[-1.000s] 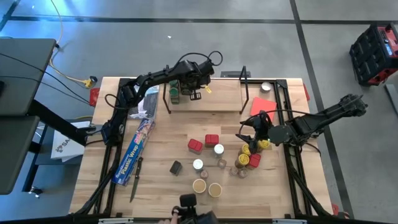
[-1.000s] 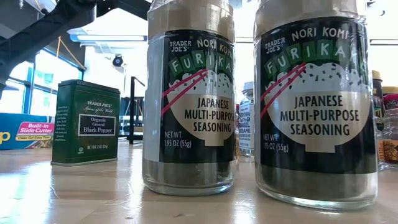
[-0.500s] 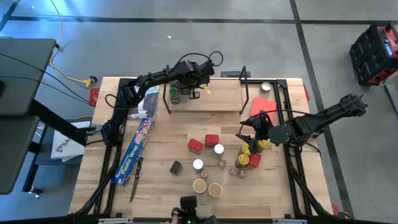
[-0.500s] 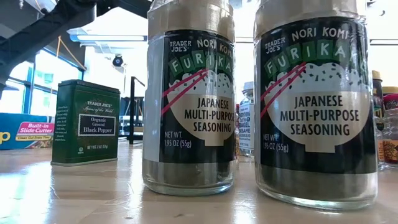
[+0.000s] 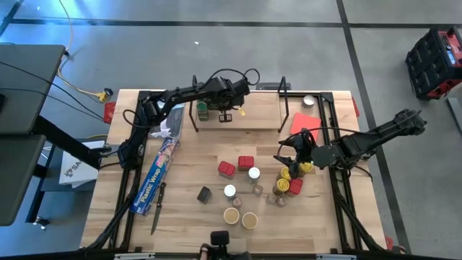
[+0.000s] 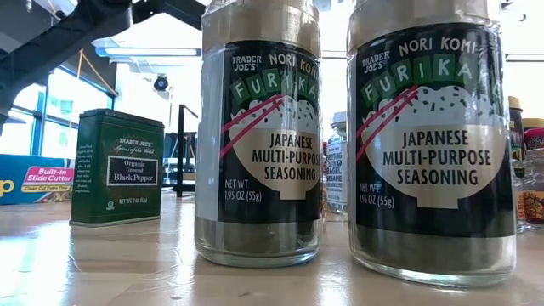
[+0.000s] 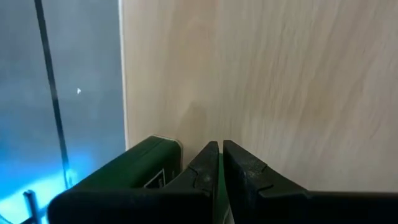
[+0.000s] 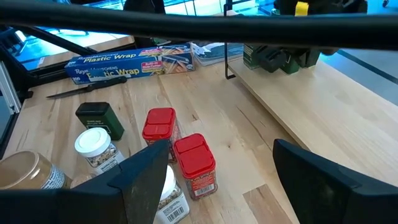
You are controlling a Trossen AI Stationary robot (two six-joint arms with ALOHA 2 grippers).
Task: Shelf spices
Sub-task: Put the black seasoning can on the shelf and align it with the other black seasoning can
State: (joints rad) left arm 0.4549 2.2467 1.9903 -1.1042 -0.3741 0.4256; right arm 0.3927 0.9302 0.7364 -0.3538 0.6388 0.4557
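At the far left of the table lies the long blue plastic-wrap box (image 5: 157, 175), with a dark knife (image 5: 157, 208) just beside its near end. My left gripper (image 5: 225, 115) reaches over the shelf (image 5: 256, 114) at the back of the table, above its light wooden board near the left end; my two fingers (image 7: 208, 168) are nearly closed, most likely on something thin. A green tin (image 5: 203, 110) stands on the board just beside my left gripper, and in my left wrist view its green body (image 7: 134, 174) sits right against my closed fingers. The shelf's black wire post (image 5: 193, 114) rises on the tin's other side.

Out on the open table, a dark green pepper tin (image 5: 204, 193) stands alone, then two red square tins (image 5: 236, 165) side by side, a pair of white-lidded jars (image 5: 241, 182) and two tan-lidded furikake jars (image 5: 240, 217) at the near edge. Further right is a tight cluster of yellow-lidded and red spices (image 5: 289, 180). My right gripper (image 5: 290, 155) hovers at that cluster's far side with its fingers (image 8: 146, 177) spread wide and holding nothing; the red tins and a white-lidded jar lie ahead of it. A flat red card (image 5: 304, 121) lies at the right end of the shelf, with a small round jar (image 5: 309, 100) near the corner behind it.
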